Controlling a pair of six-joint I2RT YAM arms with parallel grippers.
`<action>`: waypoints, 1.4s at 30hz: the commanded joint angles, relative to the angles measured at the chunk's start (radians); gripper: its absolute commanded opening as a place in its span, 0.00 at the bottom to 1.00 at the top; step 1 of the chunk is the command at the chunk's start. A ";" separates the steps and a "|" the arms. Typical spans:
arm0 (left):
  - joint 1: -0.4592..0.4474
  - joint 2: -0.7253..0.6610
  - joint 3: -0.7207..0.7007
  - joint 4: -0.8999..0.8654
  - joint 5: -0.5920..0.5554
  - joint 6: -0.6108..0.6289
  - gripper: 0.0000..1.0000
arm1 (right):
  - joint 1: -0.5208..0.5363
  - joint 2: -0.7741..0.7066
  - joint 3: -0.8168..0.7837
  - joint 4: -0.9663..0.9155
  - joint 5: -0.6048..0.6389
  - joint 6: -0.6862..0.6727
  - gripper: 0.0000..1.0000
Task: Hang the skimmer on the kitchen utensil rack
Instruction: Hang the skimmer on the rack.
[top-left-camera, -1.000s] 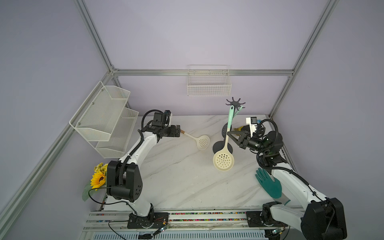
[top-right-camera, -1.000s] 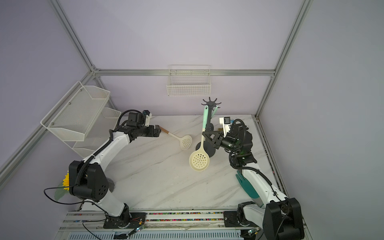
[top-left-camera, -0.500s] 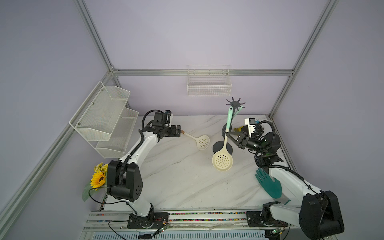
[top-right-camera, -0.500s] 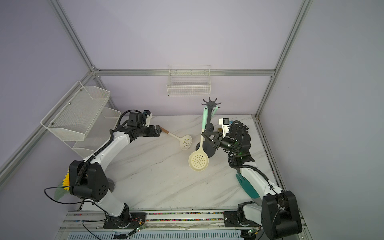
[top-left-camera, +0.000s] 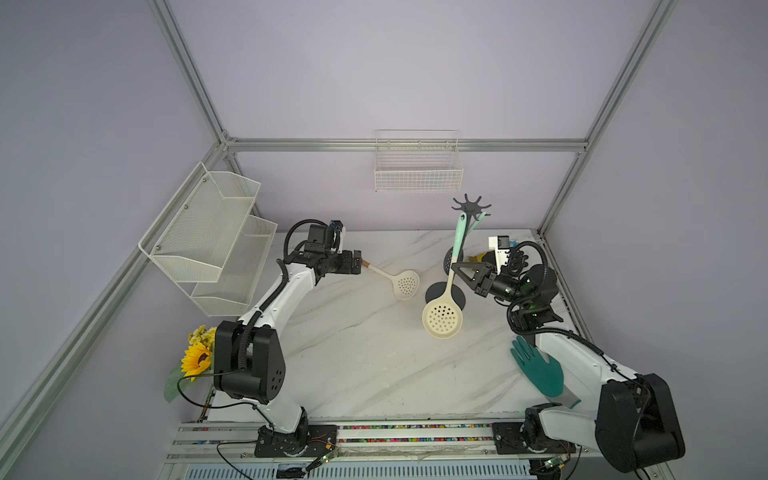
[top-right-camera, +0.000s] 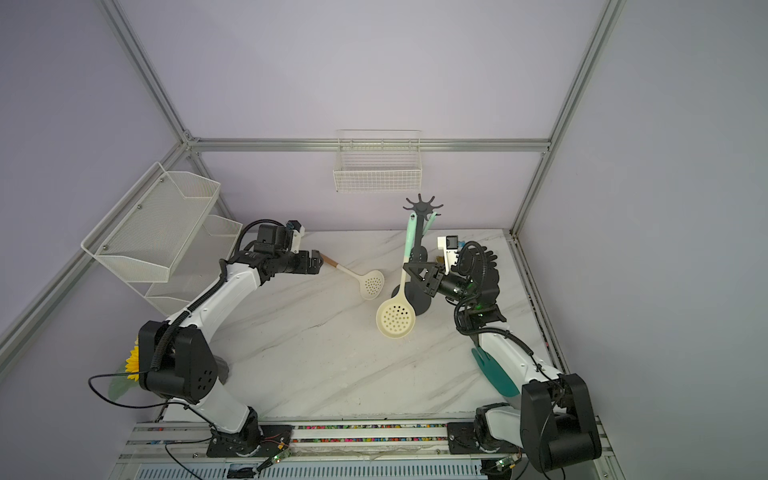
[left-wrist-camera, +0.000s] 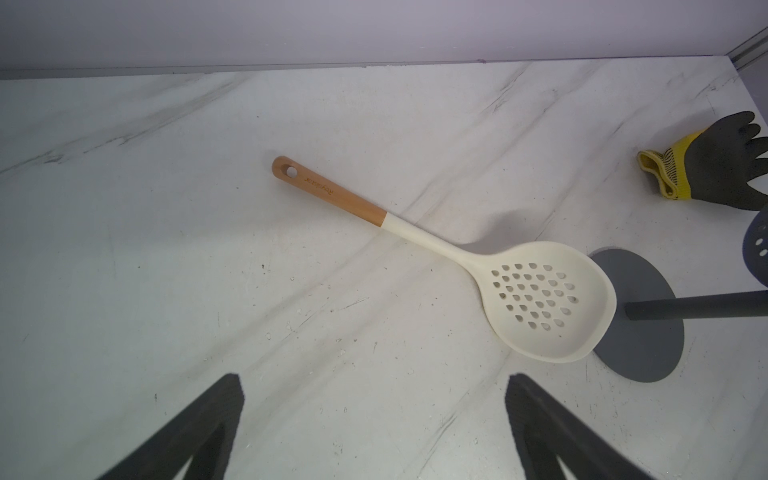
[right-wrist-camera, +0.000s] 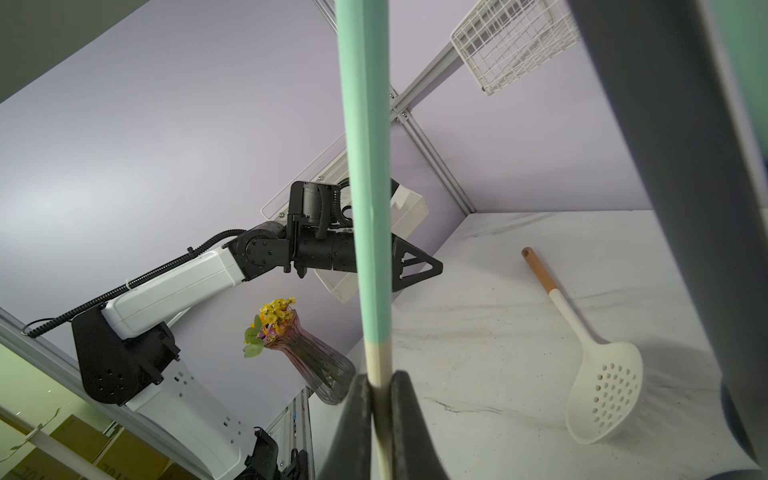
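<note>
Lilac walls (top-left-camera: 374, 62) and a silver frame (top-left-camera: 407, 144) enclosed the white marble tabletop (top-left-camera: 353, 361). At 9 o'clock of the table a white tiered mesh shelf (top-left-camera: 208, 232) hung on the side wall. The left arm (top-left-camera: 286, 291) reached toward 11 o'clock and the right arm (top-left-camera: 577, 361) toward 2 o'clock. A white wire basket (top-left-camera: 417, 174) hung on the back wall at 12 o'clock.

The kitchen utensil rack (top-left-camera: 471, 205) stood upright at 1 o'clock, seen in both top views. The right gripper (right-wrist-camera: 380, 386) was clamped tight on the cream neck of the skimmer (top-left-camera: 442, 320). That skimmer hung clear of the table, head down, its mint handle tip up against the crown at about 7 o'clock. Whether a hook passed through the tip could not be told.

The left gripper (left-wrist-camera: 374, 380) stood spread to its widest, holding nothing, near the wooden end of a wooden-handled skimmer (top-left-camera: 405, 284). This one lay flat, its head near the rack's base. A teal glove (top-left-camera: 536, 370) lay at 4 o'clock, a black-and-yellow glove (left-wrist-camera: 715, 166) at 2 o'clock, and a sunflower (top-left-camera: 195, 359) at 8 o'clock.
</note>
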 joint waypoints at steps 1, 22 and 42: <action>-0.006 -0.001 0.016 0.033 0.008 0.002 1.00 | -0.010 0.031 -0.004 0.004 0.070 -0.001 0.00; -0.009 -0.011 0.007 0.033 0.003 0.015 1.00 | -0.015 0.144 0.020 0.042 0.149 -0.033 0.03; -0.011 0.003 0.012 0.030 0.013 0.015 1.00 | -0.016 0.110 -0.047 0.078 0.182 -0.018 0.50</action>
